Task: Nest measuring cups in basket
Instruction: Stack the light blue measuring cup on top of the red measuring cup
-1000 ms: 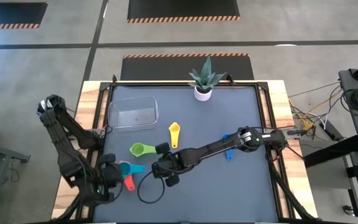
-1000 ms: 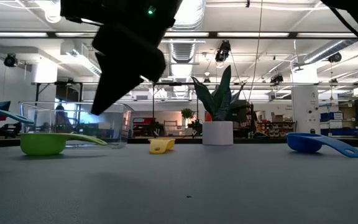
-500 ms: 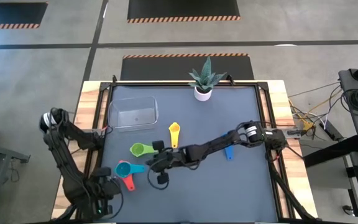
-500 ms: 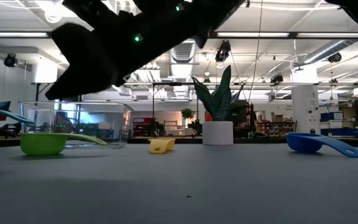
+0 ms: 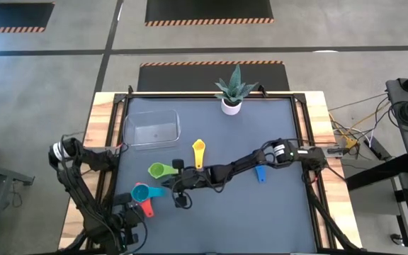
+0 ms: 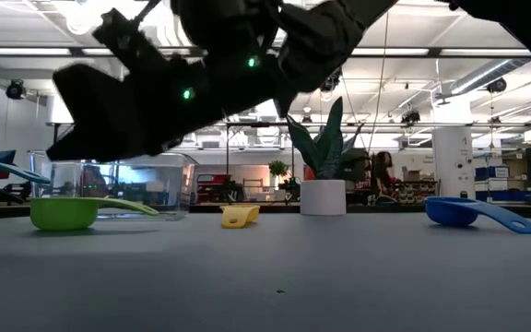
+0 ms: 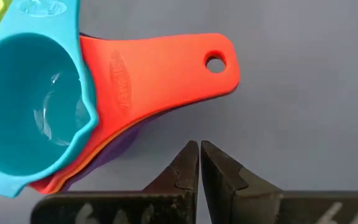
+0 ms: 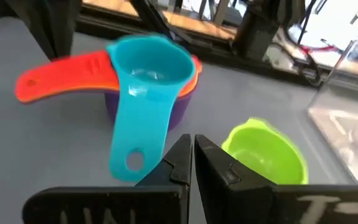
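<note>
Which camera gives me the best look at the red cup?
Left wrist view: the red cup shows large, nested under the teal cup. Right wrist shows mostly its handle, high view a small speck, and low view doesn't show it.

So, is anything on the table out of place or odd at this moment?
Nothing is spilled or damaged. The cups are only scattered: the teal cup sits nested in a small stack on the table, while green, yellow and blue lie apart. The basket holds none.

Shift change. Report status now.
Both end effectors shut, empty: left, right. Teal cup stacked on red; green, yellow, blue loose. Basket empty.
</note>
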